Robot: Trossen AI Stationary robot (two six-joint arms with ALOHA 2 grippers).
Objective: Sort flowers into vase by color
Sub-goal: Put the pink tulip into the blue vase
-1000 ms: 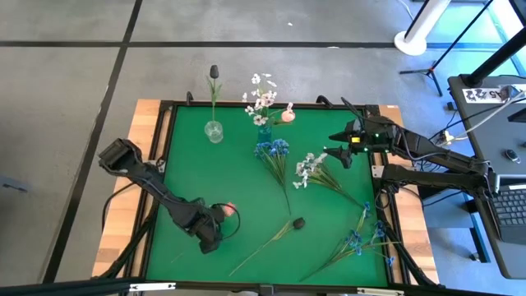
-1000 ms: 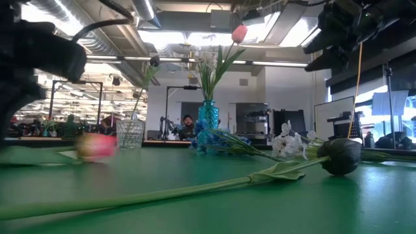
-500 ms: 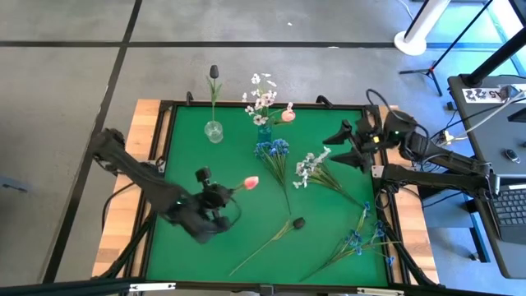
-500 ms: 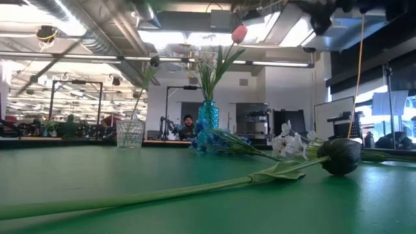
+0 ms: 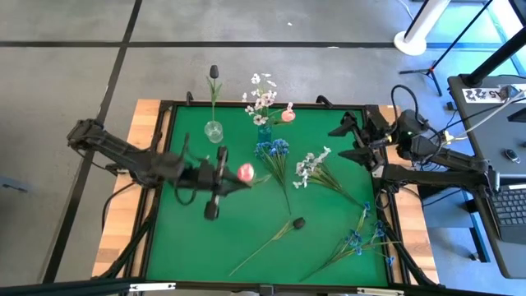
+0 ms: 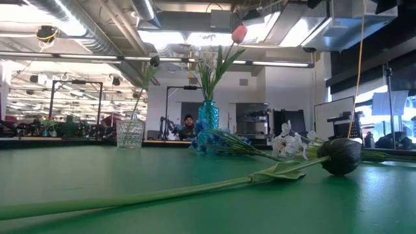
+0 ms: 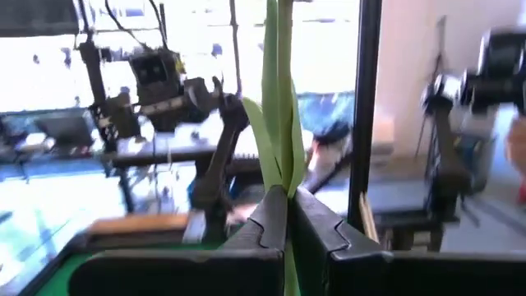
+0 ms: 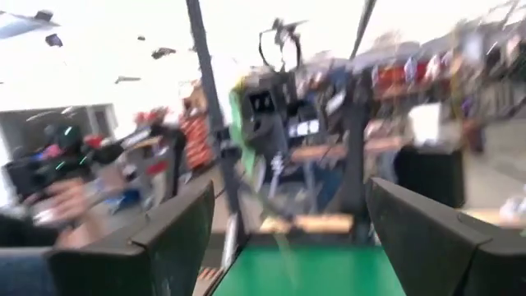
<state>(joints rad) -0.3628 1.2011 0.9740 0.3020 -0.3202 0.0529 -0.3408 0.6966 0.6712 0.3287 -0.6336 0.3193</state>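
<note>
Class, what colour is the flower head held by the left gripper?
Pink tulip, held by the left gripper; high view shows it best.

On the green felt table top (image 5: 189, 247), a clear glass vase (image 5: 214, 131) stands near the far edge, left of the middle, with one dark tulip bud on a long stem (image 5: 214, 72) in it. To its right stands a blue glass vase (image 5: 264, 131), which holds a spray of white blossoms (image 5: 260, 92) and a pink tulip (image 5: 288, 116). Just in front of this vase lies a blue flower cluster (image 5: 272, 150), and to the right of that a white blossom spray (image 5: 309, 168). Nearer the front, at the middle, lies a dark tulip bud with green stem (image 5: 298, 223); more blue flowers (image 5: 359, 238) lie at the front right. The left gripper (image 5: 223, 179) is over the left half with a pink tulip on a green stem (image 5: 245, 172) between its fingers. The right gripper (image 5: 349, 140) is above the right edge.
</note>
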